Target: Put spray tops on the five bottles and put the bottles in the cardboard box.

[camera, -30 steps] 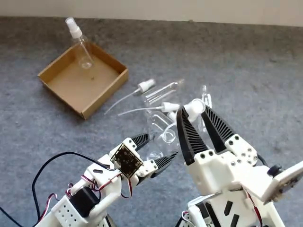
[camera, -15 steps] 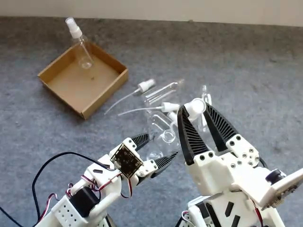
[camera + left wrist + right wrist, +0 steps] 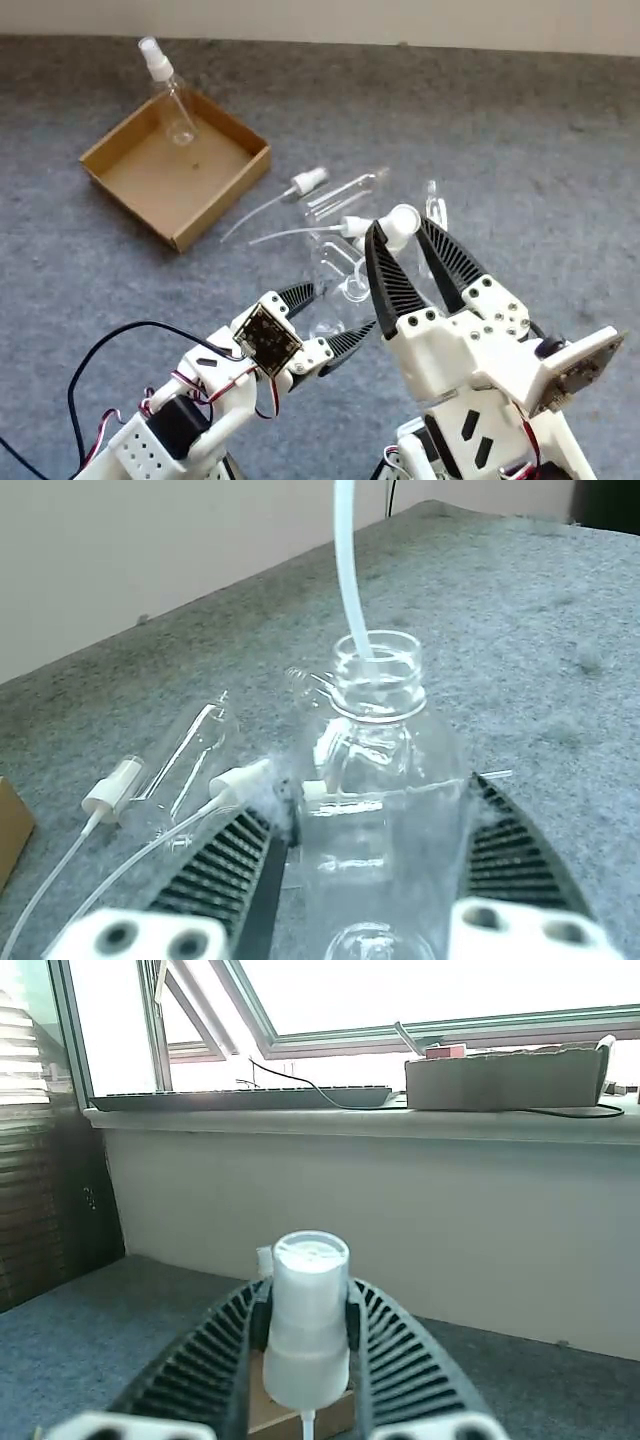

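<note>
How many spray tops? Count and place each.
5 spray tops: one on the bottle in the cardboard box, three loose on the table, one in the right gripper. Others may be hidden.

We logged the right tool (image 3: 307, 1302) closed on a white spray top (image 3: 309, 1330), held upright, a ribbed black finger (image 3: 215, 1360) on either side. A thin tube (image 3: 307, 1426) hung from its base. Behind it we saw cardboard (image 3: 330, 1420), the grey counter (image 3: 90, 1350), and a windowsill (image 3: 300, 1120) bearing a keyboard (image 3: 240, 1098).

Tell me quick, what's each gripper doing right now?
Left gripper: closed on the bottle.
Right gripper: closed on a spray top.
</note>
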`<state>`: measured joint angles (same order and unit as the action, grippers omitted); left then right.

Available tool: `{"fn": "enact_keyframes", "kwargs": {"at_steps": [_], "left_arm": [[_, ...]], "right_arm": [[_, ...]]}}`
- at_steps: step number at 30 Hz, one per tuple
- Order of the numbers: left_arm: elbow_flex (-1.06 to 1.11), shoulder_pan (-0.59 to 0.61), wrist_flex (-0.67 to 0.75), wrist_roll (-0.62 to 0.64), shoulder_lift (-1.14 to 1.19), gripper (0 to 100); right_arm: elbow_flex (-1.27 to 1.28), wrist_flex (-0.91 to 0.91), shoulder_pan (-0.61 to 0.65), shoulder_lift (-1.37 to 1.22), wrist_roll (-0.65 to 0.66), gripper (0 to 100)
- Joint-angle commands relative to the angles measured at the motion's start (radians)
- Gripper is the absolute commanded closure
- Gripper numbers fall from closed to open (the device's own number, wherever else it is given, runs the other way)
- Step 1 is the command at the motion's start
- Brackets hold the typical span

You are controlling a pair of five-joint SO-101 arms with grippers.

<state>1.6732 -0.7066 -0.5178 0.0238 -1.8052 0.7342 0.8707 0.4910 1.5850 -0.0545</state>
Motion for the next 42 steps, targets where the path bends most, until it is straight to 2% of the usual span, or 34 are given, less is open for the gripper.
{"fn": "enact_keyframes", "kwargs": {"at_steps": [1, 19, 23, 25, 30, 34, 42], "left_arm": [[0.022, 0.012, -0.005, -0.005, -0.007, 88], [0.022, 0.013, 0.063, -0.005, -0.008, 88], [0.022, 0.013, 0.063, -0.005, -0.008, 88], [0.022, 0.013, 0.063, -0.005, -0.008, 88], [0.022, 0.013, 0.061, -0.005, -0.008, 88], [0.022, 0.015, 0.06, -0.005, -0.008, 88], [0.022, 0.015, 0.058, -0.005, -0.008, 88]], "right_arm": [[-0.007, -0.025, 0.01, 0.001, 0.006, 99.3], [-0.007, 0.325, 0.019, 0.001, 0.011, 99.1], [-0.007, 0.384, 0.117, 0.001, 0.014, 98.8], [-0.008, 0.407, 0.157, 0.001, 0.014, 94.9], [-0.013, 0.447, 0.16, 0.001, 0.02, 81.2], [-0.016, 0.452, 0.16, 0.001, 0.104, 81.1], [-0.019, 0.446, 0.159, 0.001, 0.112, 81.1]]}}
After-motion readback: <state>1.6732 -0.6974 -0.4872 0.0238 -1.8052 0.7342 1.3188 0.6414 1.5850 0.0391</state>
